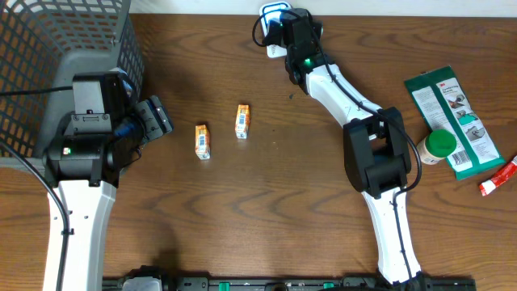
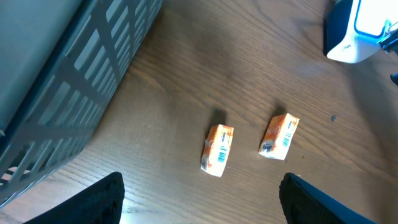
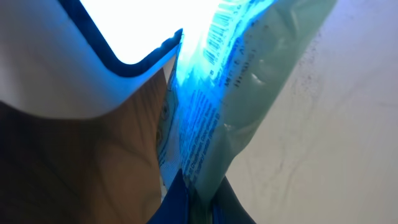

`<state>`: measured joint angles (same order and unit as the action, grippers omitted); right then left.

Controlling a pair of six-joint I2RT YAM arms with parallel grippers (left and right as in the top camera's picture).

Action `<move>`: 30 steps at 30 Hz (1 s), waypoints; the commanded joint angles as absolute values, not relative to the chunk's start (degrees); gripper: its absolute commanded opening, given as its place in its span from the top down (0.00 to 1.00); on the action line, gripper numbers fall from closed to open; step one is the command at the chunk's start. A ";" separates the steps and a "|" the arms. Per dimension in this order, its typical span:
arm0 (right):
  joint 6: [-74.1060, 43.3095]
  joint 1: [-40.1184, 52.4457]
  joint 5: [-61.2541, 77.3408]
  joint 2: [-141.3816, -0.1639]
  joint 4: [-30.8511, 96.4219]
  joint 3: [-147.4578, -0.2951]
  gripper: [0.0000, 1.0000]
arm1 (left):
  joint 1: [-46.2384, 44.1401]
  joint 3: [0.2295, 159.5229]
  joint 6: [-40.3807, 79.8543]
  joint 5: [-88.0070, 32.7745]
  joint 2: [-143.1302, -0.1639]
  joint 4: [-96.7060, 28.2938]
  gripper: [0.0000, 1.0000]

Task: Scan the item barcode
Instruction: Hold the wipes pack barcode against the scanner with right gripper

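Starting by the arm bases, the left gripper (image 1: 155,119) hangs beside the basket (image 1: 48,48), its jaws spread wide and holding nothing. Just beyond it an orange carton (image 1: 202,141) and a second carton (image 1: 242,120) lie near each other on the table (image 1: 266,210). Off to the right are a green pack (image 1: 464,109), a green-capped bottle (image 1: 440,145) overlapping it, and a red tube (image 1: 499,178). Farthest off, the right gripper (image 3: 196,196) has its jaws pinched tight on a thin pale packet (image 3: 249,81), whose printed face is up against the glowing scanner (image 3: 81,81).
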<state>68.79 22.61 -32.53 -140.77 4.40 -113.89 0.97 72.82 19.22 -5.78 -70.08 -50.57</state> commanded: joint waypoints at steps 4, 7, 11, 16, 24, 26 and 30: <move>58.78 22.22 -27.66 -140.92 4.14 -115.11 0.99 | 1.21 73.67 18.65 -5.08 -70.08 -50.54 0.20; 58.33 22.28 -26.35 -140.92 5.41 -115.11 0.99 | 1.21 73.67 18.65 -5.08 -70.08 -50.54 0.20; 59.18 22.52 -26.39 -140.92 5.39 -115.11 0.99 | 1.21 73.67 18.65 -5.08 -70.08 -50.54 0.20; 63.18 23.16 -26.48 -140.92 5.63 -115.11 0.99 | 1.21 73.67 18.65 -5.08 -70.08 -50.54 0.20; 76.34 25.80 -27.64 -140.92 5.74 -115.11 0.99 | 1.21 73.67 18.65 -5.08 -70.08 -50.54 0.19; 77.80 26.28 -28.73 -140.92 5.76 -115.11 0.99 | 1.21 73.67 18.65 -5.08 -70.08 -50.52 0.19; 78.54 26.61 -29.80 -140.92 5.76 -115.11 0.99 | 1.21 73.67 18.65 -5.08 -70.08 -50.54 0.19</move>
<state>75.40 25.45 -30.50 -140.77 5.34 -113.95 0.97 72.82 19.25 -5.78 -70.08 -50.57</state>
